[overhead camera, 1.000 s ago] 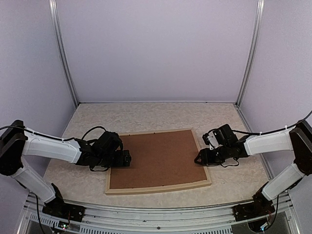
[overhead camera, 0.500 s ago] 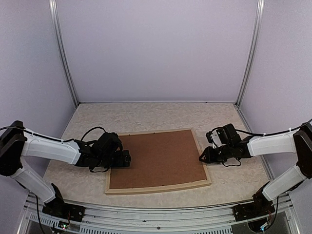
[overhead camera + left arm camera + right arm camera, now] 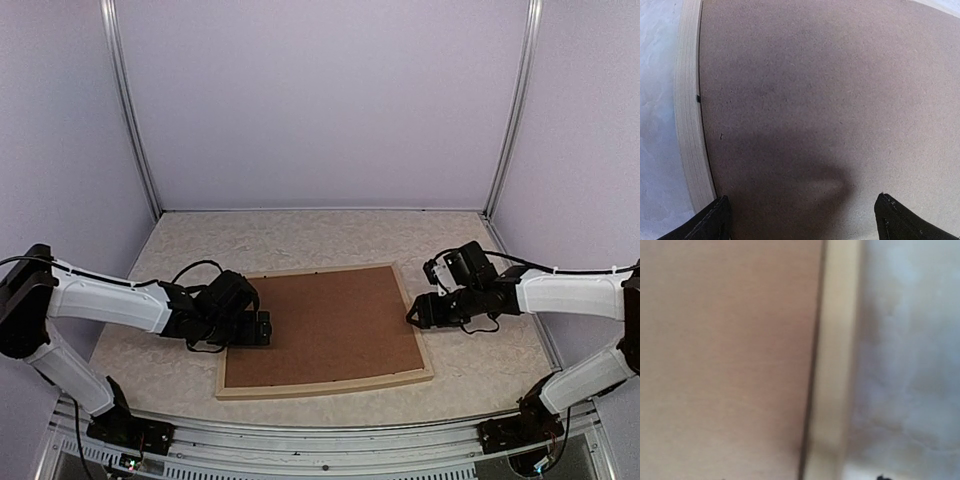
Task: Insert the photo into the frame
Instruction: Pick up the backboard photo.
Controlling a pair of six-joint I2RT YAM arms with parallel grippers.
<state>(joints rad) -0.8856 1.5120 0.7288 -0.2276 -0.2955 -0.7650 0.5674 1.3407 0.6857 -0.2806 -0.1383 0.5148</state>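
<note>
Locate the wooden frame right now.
In the top view, the frame lies flat at centre, brown backing board filling it, left fingers at its left edge, right fingers at its right.

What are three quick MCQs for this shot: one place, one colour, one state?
1. Where is the left tool?
A. at the frame's left side
B. at the frame's right side
C. by the back wall

2. What colour is the sheet filling the frame?
A. white
B. green
C. brown

3. How do the left tool's jaws stand?
A. shut tight
B. wide open, holding nothing
C. clamped on a print

Key:
1 A, the top view shows it at the left side.
2 C, it is plain brown in every view.
3 B, the left wrist view shows its fingertips far apart above the sheet.
</note>
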